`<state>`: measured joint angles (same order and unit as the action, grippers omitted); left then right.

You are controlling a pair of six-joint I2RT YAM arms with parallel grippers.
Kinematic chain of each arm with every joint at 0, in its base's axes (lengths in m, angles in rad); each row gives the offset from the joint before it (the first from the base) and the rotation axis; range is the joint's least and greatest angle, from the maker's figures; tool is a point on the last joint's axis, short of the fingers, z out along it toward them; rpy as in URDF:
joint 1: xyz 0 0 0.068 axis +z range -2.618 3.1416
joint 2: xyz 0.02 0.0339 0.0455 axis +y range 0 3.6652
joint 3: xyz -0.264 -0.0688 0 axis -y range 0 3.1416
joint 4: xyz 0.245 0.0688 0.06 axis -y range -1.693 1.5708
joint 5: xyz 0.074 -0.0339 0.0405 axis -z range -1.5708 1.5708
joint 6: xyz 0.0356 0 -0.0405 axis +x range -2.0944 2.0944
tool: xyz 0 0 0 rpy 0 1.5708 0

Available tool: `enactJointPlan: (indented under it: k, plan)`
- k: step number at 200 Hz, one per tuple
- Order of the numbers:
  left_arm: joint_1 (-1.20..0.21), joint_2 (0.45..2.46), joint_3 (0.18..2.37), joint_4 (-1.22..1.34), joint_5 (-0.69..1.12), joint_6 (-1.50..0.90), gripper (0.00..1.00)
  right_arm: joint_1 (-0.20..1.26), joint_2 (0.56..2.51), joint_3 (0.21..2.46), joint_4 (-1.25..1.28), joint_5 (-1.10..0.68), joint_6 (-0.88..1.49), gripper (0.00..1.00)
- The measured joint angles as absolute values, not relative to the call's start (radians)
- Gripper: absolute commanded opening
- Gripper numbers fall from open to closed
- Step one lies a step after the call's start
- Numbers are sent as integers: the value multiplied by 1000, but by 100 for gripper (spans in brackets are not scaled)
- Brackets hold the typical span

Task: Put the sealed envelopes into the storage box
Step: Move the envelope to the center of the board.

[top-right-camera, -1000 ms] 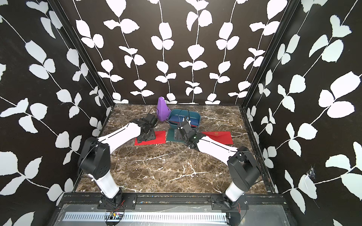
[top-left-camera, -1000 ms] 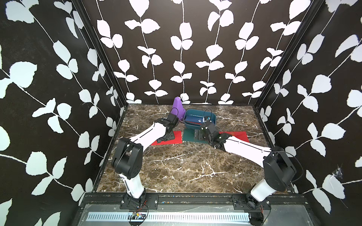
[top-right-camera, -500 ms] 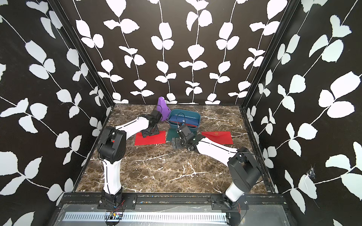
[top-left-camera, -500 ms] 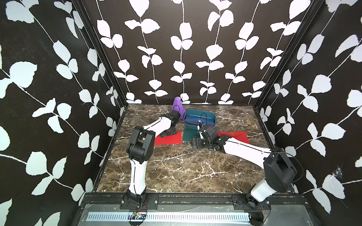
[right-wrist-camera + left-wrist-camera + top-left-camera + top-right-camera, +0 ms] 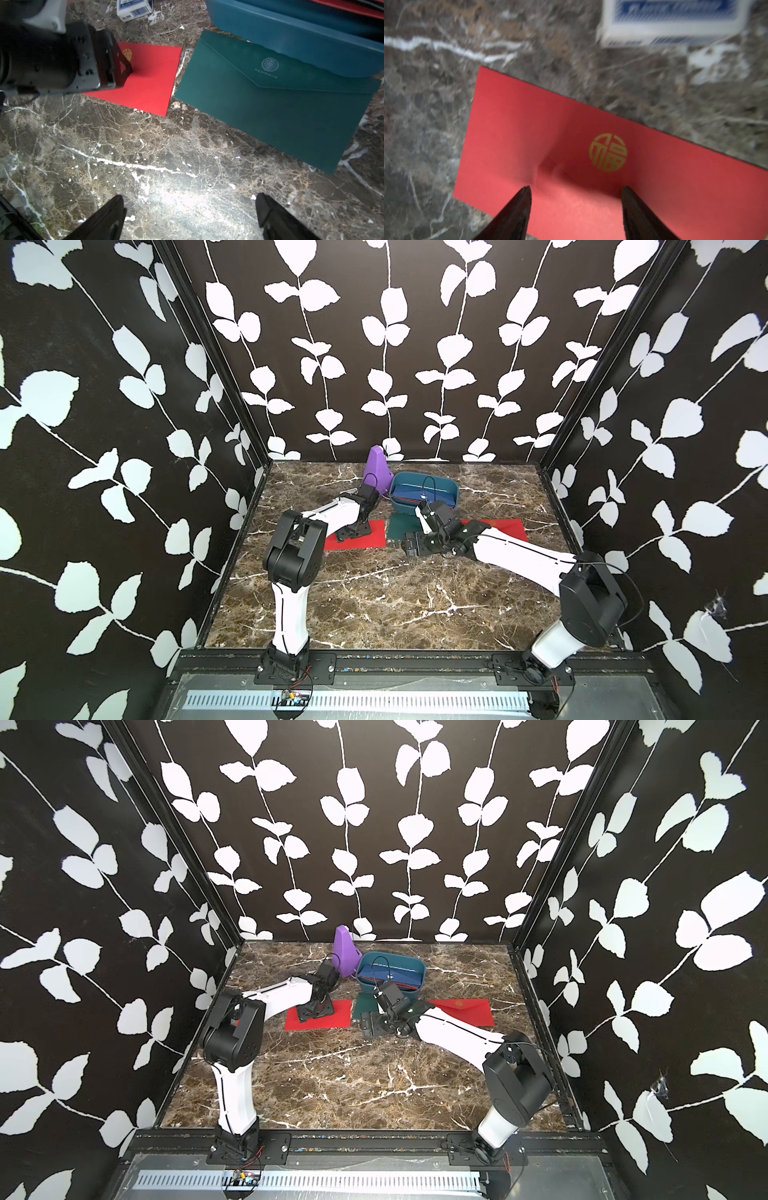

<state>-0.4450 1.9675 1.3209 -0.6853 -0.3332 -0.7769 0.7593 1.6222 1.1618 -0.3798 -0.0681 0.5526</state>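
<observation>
Operator: Where do the envelopes lie, and which way?

Observer: Three lie flat on the brown marble table (image 5: pixel 374 605), long sides running across it, in a row before the shallow teal plastic storage box (image 5: pixel 455 493) (image 5: pixel 422 979) (image 5: pixel 291 35). There is a red paper envelope (image 5: pixel 370 536) (image 5: pixel 334 1018) (image 5: pixel 529 124) (image 5: pixel 153 79). Next is a dark green paper envelope (image 5: pixel 400 524) (image 5: pixel 361 1004) (image 5: pixel 270 108), one long edge against the tub wall, its flap tip pointing away. A second red envelope (image 5: pixel 503 526) (image 5: pixel 465 1011) lies partly under the right arm. A navy blue envelope (image 5: pixel 415 491) (image 5: pixel 390 973) lies inside the tub.

Operator: Any writing?

Observer: The first red has a round gold character emblem. Small print under the green's round emblem seems to read THE SIMPLE LIFE. A white card pack (image 5: pixel 135 8) (image 5: pixel 675 20) shows "No.988".

Operator: Grippers?

Observer: The left gripper (image 5: pixel 576 190) (image 5: pixel 353 531) (image 5: pixel 122 68) has both tips down on the first red, jaws apart, clamping nothing. The right gripper (image 5: pixel 191 198) (image 5: pixel 370 1025) gapes wide over bare marble, empty.
</observation>
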Motion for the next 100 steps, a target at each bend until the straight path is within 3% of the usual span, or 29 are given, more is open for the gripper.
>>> enactJointPlan:
  k: [53, 100]
  plan:
    - [-466, 1780, 1085, -725, -261, -841, 70, 759, 1622, 1174, -472, -13, 592, 99]
    - [-657, 1715, 1007, -767, -184, -972, 71, 759, 1622, 1164, -502, -20, 707, 99]
